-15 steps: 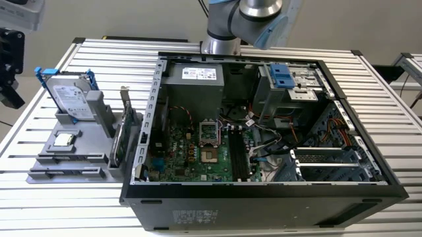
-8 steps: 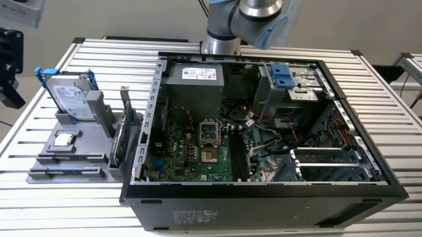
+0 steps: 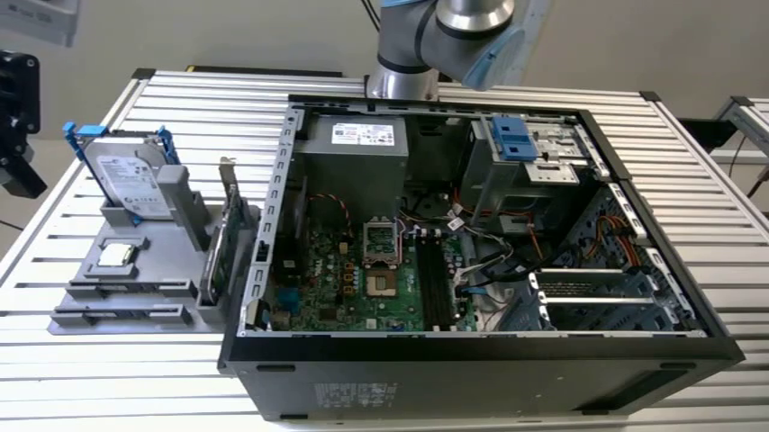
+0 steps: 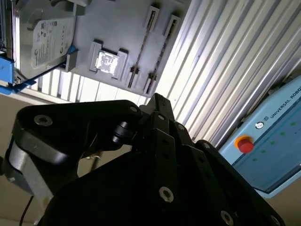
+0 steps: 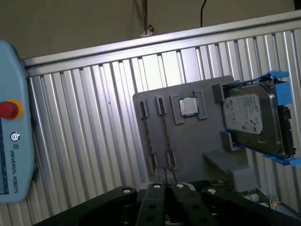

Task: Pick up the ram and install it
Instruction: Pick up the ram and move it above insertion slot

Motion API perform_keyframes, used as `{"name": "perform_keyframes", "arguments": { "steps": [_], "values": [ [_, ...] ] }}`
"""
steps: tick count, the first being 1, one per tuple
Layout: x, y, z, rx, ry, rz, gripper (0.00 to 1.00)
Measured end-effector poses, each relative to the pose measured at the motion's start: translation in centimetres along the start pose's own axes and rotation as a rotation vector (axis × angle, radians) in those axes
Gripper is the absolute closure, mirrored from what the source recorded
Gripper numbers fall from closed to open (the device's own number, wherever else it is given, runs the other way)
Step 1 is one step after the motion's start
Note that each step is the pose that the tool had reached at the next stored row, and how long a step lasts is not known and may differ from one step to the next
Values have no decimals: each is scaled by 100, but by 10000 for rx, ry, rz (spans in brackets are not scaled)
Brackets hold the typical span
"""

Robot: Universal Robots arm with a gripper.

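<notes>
Sitting at the exterior view's left, gray holder (image 3: pixel 75 317) carries hard drive (image 3: pixel 121 175), processor chip (image 3: pixel 115 256) and green card (image 3: pixel 221 252) on edge. Open computer case (image 3: pixel 481 349) lies beside it, motherboard (image 3: pixel 348 279) inside. Arm (image 3: pixel 438 40) stands above the case's far edge. Gripper (image 4: pixel 158 101) jaws are pressed together, pinching nothing. Cannot tell where the ram is. The holder's narrow slots (image 5: pixel 149 136) show thin dark lines.

One drive (image 3: pixel 121 175), one processor (image 3: pixel 115 255), one case (image 3: pixel 481 349)
</notes>
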State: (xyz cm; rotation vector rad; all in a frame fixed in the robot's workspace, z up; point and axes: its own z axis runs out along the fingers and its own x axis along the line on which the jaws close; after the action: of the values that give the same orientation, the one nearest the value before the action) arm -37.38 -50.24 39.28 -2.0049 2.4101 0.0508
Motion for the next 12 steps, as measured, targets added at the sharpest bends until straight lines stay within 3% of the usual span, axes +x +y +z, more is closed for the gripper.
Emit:
{"name": "perform_keyframes", "arguments": {
  "steps": [12],
  "values": [
    [0, -1, 0, -13, 31, -1002, 100]
  ]
}}
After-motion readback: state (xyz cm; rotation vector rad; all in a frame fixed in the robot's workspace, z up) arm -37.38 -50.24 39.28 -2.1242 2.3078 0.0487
